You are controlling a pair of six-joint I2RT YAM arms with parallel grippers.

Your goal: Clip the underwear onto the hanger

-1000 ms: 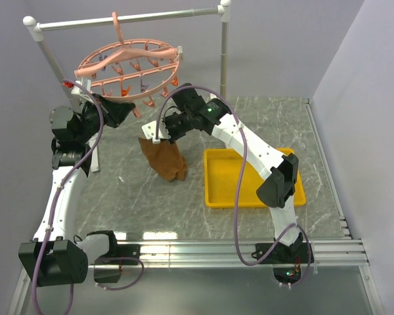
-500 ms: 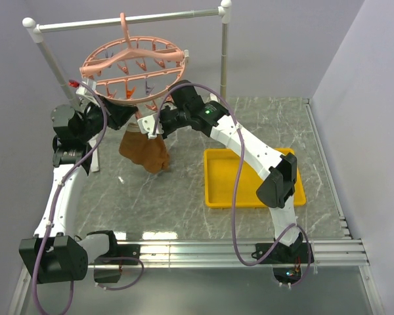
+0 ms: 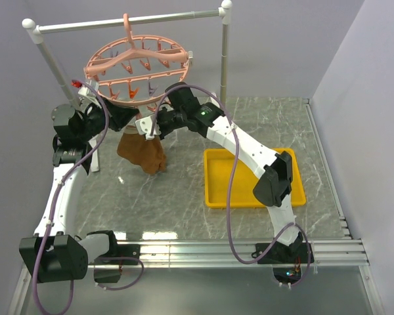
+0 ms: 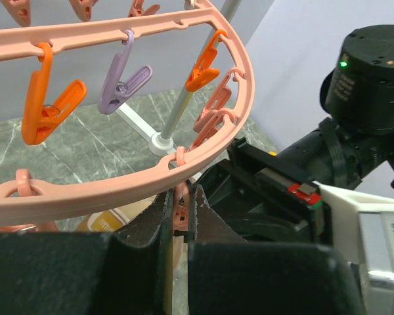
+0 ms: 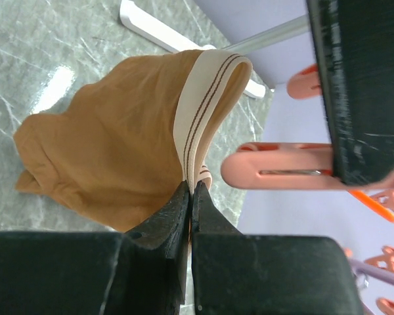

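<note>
Operator: Where is the underwear (image 5: 111, 151), and what has hold of it?

Robot: My right end effector (image 5: 189, 197) is shut tight on the folded waistband (image 5: 207, 105). The brown cloth hangs limp from there, above the surface (image 3: 184, 190) and under the near rim of the hanger (image 4: 105, 191).

Operator: And your left?

Robot: My left end effector (image 4: 179, 207) is pinched on a pink clip (image 5: 276, 172) that dangles from that rim. It is almost closed, with the plastic between.

Operator: Which way does the band lie from the clip?

Robot: On my right wrist camera the clip lies crosswise, with its long axis pointing at the band. Its rounded end is just beside the fold but apart from it. The band runs up from my grip, roughly square to the clip. I cannot tell whether the clip's mouth stands apart.

Operator: Which arm should close the gap?

Robot: The right one, I judge, since it carries the cloth. A short sideways shift should put the fold between the clip's tips, provided my left squeeze spreads them.

Operator: Pose?

Robot: My right arm stretches from its base up and leftward over the tray (image 3: 226, 187), wrist turned toward the left arm. My left arm rises along the left side, forearm turned rightward beneath the rim. The two wrists nearly meet.
</note>
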